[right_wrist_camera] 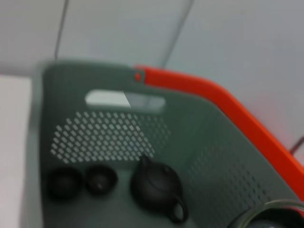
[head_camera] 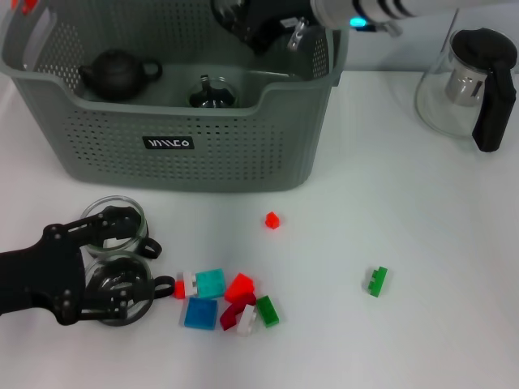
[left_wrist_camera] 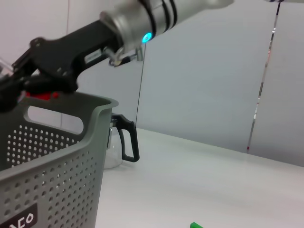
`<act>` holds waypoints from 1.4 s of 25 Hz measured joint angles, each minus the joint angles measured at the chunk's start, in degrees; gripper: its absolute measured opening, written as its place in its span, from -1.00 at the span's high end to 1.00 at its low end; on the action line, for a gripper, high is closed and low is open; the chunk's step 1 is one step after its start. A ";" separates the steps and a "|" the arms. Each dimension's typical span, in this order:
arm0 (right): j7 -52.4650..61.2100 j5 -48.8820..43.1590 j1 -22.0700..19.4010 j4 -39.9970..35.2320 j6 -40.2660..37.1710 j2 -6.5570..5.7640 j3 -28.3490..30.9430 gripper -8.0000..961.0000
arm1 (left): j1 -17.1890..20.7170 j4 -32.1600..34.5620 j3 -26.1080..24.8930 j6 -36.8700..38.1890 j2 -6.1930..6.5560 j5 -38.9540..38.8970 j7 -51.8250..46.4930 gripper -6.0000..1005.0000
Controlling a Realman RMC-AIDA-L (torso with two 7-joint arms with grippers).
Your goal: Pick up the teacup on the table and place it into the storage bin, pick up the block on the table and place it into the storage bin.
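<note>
The right end effector (head_camera: 272,32) is held above the storage bin (head_camera: 178,150), its jaws nearly closed, while the left end effector (head_camera: 122,263) is spread open around glass teacups (head_camera: 113,227) before the bin, so closing on one is judged next.

Light: bright and even on the white table (head_camera: 422,243), seemingly from overhead.
Shadows: soft and short, under the blocks (head_camera: 223,298) and along the near wall of the bin (head_camera: 203,146).
Glare: pale sheen on the glass pot (head_camera: 454,81) far right and on the glass cups (head_camera: 113,259) near left.
Blur: right wrist view soft throughout; the teapot (right_wrist_camera: 154,187) and bin rim lack crisp edges.
Focus: head view sharp; in the left wrist view the near bin wall is slightly soft.
Distortion: bin edges bow a little in the head view.
</note>
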 joint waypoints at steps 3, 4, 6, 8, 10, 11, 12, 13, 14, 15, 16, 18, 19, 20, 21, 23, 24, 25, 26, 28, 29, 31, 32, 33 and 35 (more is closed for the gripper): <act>-0.01 0.06 0.63 2.30 2.37 0.06 -1.07 0.87 | -0.05 -0.03 0.02 -0.09 -0.05 0.03 0.01 -0.80; -0.01 0.07 0.65 2.56 2.61 0.08 -1.19 0.87 | -0.06 -0.03 0.02 -0.14 -0.08 0.02 0.02 -0.80; 0.14 0.08 0.49 2.69 2.77 0.10 -1.21 0.87 | -0.06 -0.03 0.06 -0.30 -0.08 -0.05 0.04 -0.80; 0.38 0.09 0.30 2.72 2.75 0.10 -1.01 0.87 | -0.06 -0.03 0.11 -0.39 -0.08 -0.06 0.05 -0.80; 0.57 0.11 0.14 2.75 2.60 0.00 -0.75 0.87 | -0.11 -0.04 0.12 -0.44 -0.08 -0.06 0.05 -0.80; 0.62 0.11 0.07 2.76 2.52 -0.06 -0.70 0.87 | -0.12 -0.04 0.12 -0.47 -0.09 -0.06 0.06 -0.80; 0.65 0.11 -0.01 2.77 2.47 -0.10 -0.69 0.85 | -0.13 -0.03 0.12 -0.49 -0.09 -0.06 0.06 -0.80; 0.66 0.10 -0.07 2.77 2.45 -0.11 -0.69 0.83 | -0.14 -0.03 0.12 -0.50 -0.09 -0.06 0.06 -0.80; 0.66 0.10 -0.12 2.77 2.44 -0.13 -0.70 0.81 | -0.14 -0.03 0.12 -0.51 -0.09 -0.06 0.06 -0.80; 0.66 0.10 -0.18 2.73 2.43 -0.13 -0.76 0.79 | -0.14 -0.03 0.12 -0.52 -0.09 -0.06 0.06 -0.80; 0.67 0.10 -0.21 2.65 2.39 -0.13 -0.85 0.76 | -0.14 -0.03 0.11 -0.52 -0.10 -0.06 0.06 -0.80; 0.67 0.05 -0.23 2.47 2.12 -0.15 -0.99 0.72 | -0.14 -0.03 0.07 -0.53 -0.15 -0.01 0.06 -0.80; 0.68 0.00 -0.23 2.40 1.92 -0.16 -1.02 0.70 | -0.14 -0.03 0.03 -0.54 -0.17 0.03 0.07 -0.80; 0.68 -0.04 -0.23 2.33 1.67 -0.19 -1.04 0.68 | -0.14 -0.03 -0.03 -0.54 -0.18 0.08 0.07 -0.80; 0.68 -0.05 -0.23 2.27 1.42 -0.21 -1.05 0.66 | -0.14 -0.03 -0.10 -0.54 -0.19 0.12 0.06 -0.80; 0.69 -0.07 -0.24 2.10 1.03 -0.29 -1.06 0.57 | -0.14 -0.03 -0.14 -0.54 -0.18 0.14 0.06 -0.80; 0.69 -0.10 -0.30 1.89 0.83 -0.31 -1.07 0.53 | -0.14 -0.03 -0.15 -0.54 -0.18 0.16 0.07 -0.80; 0.69 -0.13 -0.43 1.59 0.56 -0.34 -1.06 0.48 | -0.14 -0.03 -0.15 -0.54 -0.18 0.16 0.07 -0.80; 0.69 -0.17 -0.59 1.17 0.25 -0.39 -1.03 0.44 | -0.14 -0.03 -0.15 -0.54 -0.18 0.16 0.07 -0.80; 0.70 -0.19 -1.22 -0.14 -0.73 -0.44 -0.80 0.32 | -0.14 -0.03 -0.16 -0.54 -0.18 0.11 0.06 -0.80; 0.81 -0.18 -1.79 -1.40 -1.34 -0.44 -0.65 0.25 | -0.14 -0.03 -0.16 -0.53 -0.18 0.07 0.07 -0.80; 1.63 -0.02 -3.34 -4.74 -2.52 -0.41 -0.40 0.11 | -0.10 -0.03 -0.19 -0.50 -0.17 0.04 0.07 -0.80; 2.28 0.14 -4.51 -7.24 -3.29 -0.30 -0.36 0.04 | -0.03 -0.03 -0.23 -0.44 -0.18 0.00 0.07 -0.80; 2.92 0.40 -5.79 -9.88 -4.30 -0.21 -0.32 -0.07 | 0.03 -0.03 -0.27 -0.40 -0.17 -0.05 0.06 -0.80; 3.64 1.83 -8.54 -15.28 -6.89 -0.12 -0.31 -0.29 | 0.19 -0.03 -0.46 -0.34 -0.18 -0.08 0.07 -0.80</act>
